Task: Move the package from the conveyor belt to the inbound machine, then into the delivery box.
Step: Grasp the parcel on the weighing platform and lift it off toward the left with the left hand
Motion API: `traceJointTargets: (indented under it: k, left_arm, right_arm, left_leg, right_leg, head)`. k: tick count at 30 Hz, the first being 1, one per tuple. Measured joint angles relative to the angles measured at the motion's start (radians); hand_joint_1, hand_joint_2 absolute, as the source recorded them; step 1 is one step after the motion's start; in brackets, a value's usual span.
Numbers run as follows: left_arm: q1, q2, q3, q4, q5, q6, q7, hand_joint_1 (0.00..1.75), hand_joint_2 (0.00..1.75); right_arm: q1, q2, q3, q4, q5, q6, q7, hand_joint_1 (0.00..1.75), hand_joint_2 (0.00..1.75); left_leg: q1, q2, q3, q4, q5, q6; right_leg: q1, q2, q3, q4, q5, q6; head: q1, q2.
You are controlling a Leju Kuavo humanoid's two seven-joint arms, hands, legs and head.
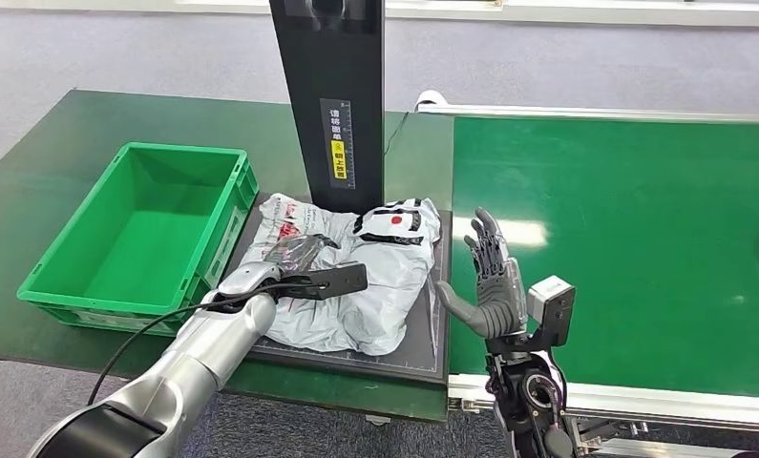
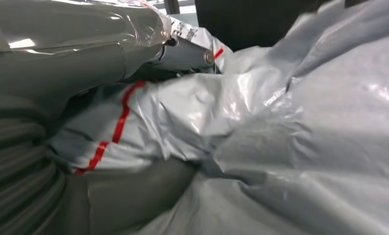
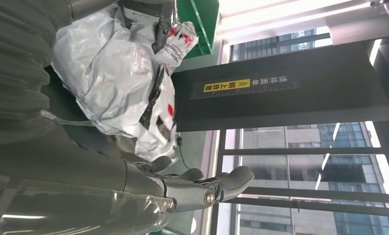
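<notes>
- One package (image 1: pixel 356 286), a crumpled grey plastic mailer with red stripes and a black-and-white label, lying on the dark scanner plate (image 1: pixel 423 348) at the foot of the black post (image 1: pixel 329 95); probably set there for scanning, label side up toward the post.
- Off the belt (image 1: pixel 623 248) already, not yet in the bin (image 1: pixel 137 239); so, by judgement, midway through the task.
- Green bin just left of the plate, open top facing up, close enough for a short carry.
- Left hand (image 1: pixel 294 253) laid on the near-left part of the package, arm reaching in low from below left, wrist camera bracket jutting across the bag.
- Seen from the left wrist: thumb (image 2: pixel 128 196) pushed under a fold of plastic, a finger (image 2: pixel 187 54) over the top, bag bunched between; looks like a pinch on the package, likely in preparation for lifting it toward the bin.
- Right hand (image 1: pixel 490 281) raised upright at the belt's left edge, just right of the plate, palm turned toward the package, fingers spread and straight, holding nothing, not touching the bag; seemingly parked clear of the left arm's work.
</notes>
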Motion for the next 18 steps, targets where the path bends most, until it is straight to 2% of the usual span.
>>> traceJointTargets:
  k: [4,7,11,18]
  left_arm:
    - [0.001,0.001,0.001,0.0,0.022,0.021,-0.045,1.75,1.75]
    - [0.008,0.004,0.009,-0.009,0.087,0.042,-0.115,1.75,1.75]
    - [0.062,0.011,0.028,-0.068,0.177,0.144,-0.201,1.75,1.75]
    - [0.184,0.037,0.036,-0.269,0.268,0.322,-0.277,1.75,1.75]
  right_arm:
    - [0.02,0.0,-0.013,-0.014,-0.001,-0.002,0.005,0.0,1.75]
    - [0.037,0.0,-0.02,-0.032,-0.005,-0.002,0.009,0.0,1.75]
    - [0.065,-0.004,-0.028,-0.064,-0.012,-0.001,0.009,0.0,1.75]
    - [0.09,-0.011,-0.039,-0.096,-0.022,0.0,0.008,0.0,1.75]
  left_leg:
    - [0.0,0.0,0.001,0.0,0.0,0.0]
    - [0.0,0.0,0.0,0.0,0.0,0.0]
    - [0.0,0.0,-0.003,0.0,0.0,0.0]
    - [0.0,0.001,-0.01,0.0,0.0,0.0]
  right_leg:
    - [0.0,0.0,0.0,0.0,0.0,0.0]
    - [0.0,0.0,0.0,0.0,0.0,0.0]
    - [0.0,0.0,-0.004,0.0,0.0,0.0]
    - [0.0,0.001,-0.011,0.0,0.0,0.0]
  head:
    - [0.0,0.0]
    - [0.0,0.0]
    - [0.0,0.0]
    - [0.0,0.0]
